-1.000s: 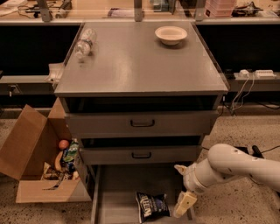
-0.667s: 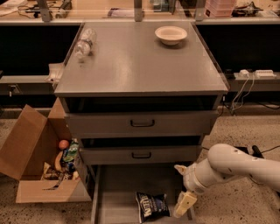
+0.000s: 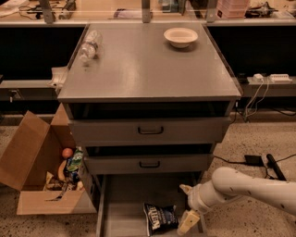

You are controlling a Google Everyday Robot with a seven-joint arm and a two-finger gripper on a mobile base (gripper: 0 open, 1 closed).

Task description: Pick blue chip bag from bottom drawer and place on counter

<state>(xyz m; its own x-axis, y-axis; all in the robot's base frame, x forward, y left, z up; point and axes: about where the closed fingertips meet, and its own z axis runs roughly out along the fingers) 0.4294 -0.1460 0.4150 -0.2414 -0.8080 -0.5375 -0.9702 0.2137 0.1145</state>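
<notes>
The blue chip bag [image 3: 160, 218], dark navy with white lettering, lies on the floor of the open bottom drawer [image 3: 125, 203], near its front right. My gripper [image 3: 186, 207] hangs over the drawer's right side, just right of the bag and apart from it. Its two pale fingers [image 3: 187, 222] are spread with nothing between them. The white arm [image 3: 249, 190] comes in from the right. The grey counter [image 3: 148, 65] on top of the cabinet carries a white bowl [image 3: 180, 36] and a lying clear plastic bottle [image 3: 89, 45].
Two shut grey drawers with black bar handles [image 3: 150, 131] sit above the open one. An open cardboard box [image 3: 39, 171] of groceries stands on the floor at the left. Cables and a power strip [image 3: 270, 78] lie at the right. A cluttered workbench [image 3: 138, 11] runs behind.
</notes>
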